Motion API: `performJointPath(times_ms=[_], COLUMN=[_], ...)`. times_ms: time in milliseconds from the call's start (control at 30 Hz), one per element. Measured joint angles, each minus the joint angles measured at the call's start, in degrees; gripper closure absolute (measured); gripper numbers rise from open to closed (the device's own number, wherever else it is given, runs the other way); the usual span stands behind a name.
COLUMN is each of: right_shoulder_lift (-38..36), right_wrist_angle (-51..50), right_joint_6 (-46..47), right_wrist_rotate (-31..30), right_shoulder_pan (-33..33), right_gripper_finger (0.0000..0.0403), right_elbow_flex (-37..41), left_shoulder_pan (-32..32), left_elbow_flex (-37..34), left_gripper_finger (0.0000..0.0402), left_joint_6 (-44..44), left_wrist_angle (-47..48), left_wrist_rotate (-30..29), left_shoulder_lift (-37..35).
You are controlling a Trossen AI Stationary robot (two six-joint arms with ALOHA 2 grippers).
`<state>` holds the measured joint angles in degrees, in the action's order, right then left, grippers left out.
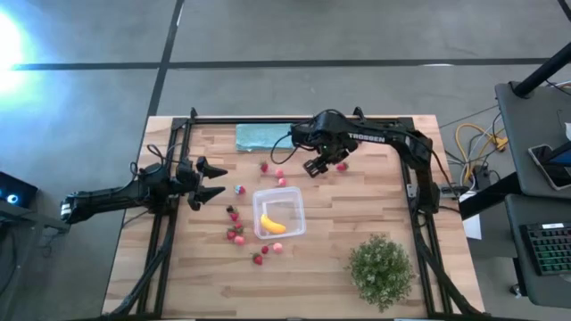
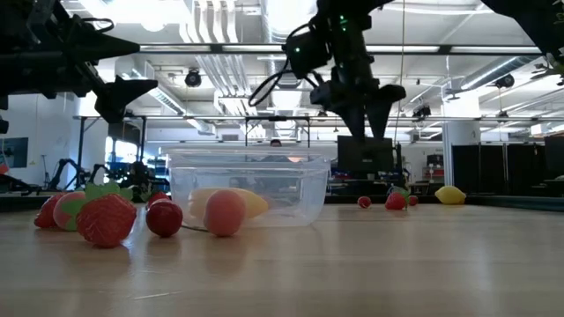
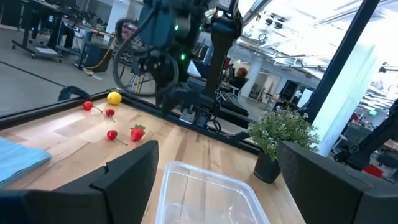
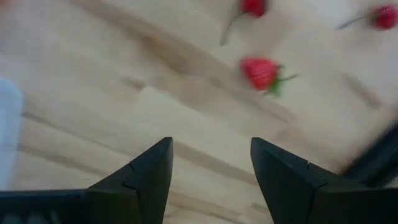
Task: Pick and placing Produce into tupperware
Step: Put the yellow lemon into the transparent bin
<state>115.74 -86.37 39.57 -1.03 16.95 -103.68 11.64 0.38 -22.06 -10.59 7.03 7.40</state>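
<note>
The tupperware (image 1: 279,212) sits near the middle of the worktop (image 1: 357,223), and the banana (image 1: 272,224) already lies inside it; no other produce shows within its walls. Loose strawberries (image 1: 234,234) are scattered just beside the tupperware on its left-arm side and along its near edge, and a few more fruits (image 1: 278,175) lie beyond its far edge, between it and the teal cloth (image 1: 263,137). The right gripper (image 1: 319,166) hangs above the worktop beyond the tupperware's far right corner, its fingers apart and holding nothing; its wrist view looks down on a strawberry (image 4: 262,73) and a cherry-like fruit (image 4: 252,6) lying ahead of the open fingers. The left gripper (image 1: 211,181) waits off the tupperware's left side, its fingers also spread and empty. A potted plant (image 1: 382,267) stands well apart, toward the near right of the tupperware. The likely next step is a descent onto one of the fruits beyond the container. The risks I would judge: these fruits are small and rounded, so fingers closing off-centre could squirt one sideways and set it rolling; a low pass could nudge the light clear container and shift the banana; and a release too close to the rim could bounce the fruit back out.
</note>
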Motion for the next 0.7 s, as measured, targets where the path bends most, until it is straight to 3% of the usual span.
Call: performJointPath(times_ms=[200,367,433,533,633,700], right_shoulder_lift=[-0.1,-0.8,-1.1,-1.7,-4.3,-7.4], right_wrist_angle=[10.6,31.0,35.9,36.7,36.6,37.2], right_joint_6=[-0.4,-1.0,1.4,2.4,-0.5,-2.9], right_wrist_rotate=[6.0,19.0,17.9,10.4,4.6,3.9], right_shoulder_pan=[-2.8,-4.7,-4.9,-4.2,-2.9,-2.0], right_gripper_finger=[0.0196,0.0197,0.0197,0.0197,0.0197,0.0197], right_elbow_flex=[1.9,-0.1,-1.6,-5.2,-8.5,-10.0], left_shoulder_pan=[0.0,0.0,0.0,0.0,0.0,0.0], left_elbow_flex=[0.0,0.0,0.0,0.0,0.0,0.0], left_gripper_finger=[0.0088,0.0088,0.0088,0.0088,0.0088,0.0088], left_joint_6=[0.0,0.0,0.0,0.0,0.0,0.0], left_wrist_angle=[0.0,0.0,0.0,-0.1,0.0,-0.1], left_wrist_rotate=[0.0,0.0,0.0,0.0,0.0,0.0], left_shoulder_lift=[0.1,0.0,0.1,0.1,0.0,0.0])
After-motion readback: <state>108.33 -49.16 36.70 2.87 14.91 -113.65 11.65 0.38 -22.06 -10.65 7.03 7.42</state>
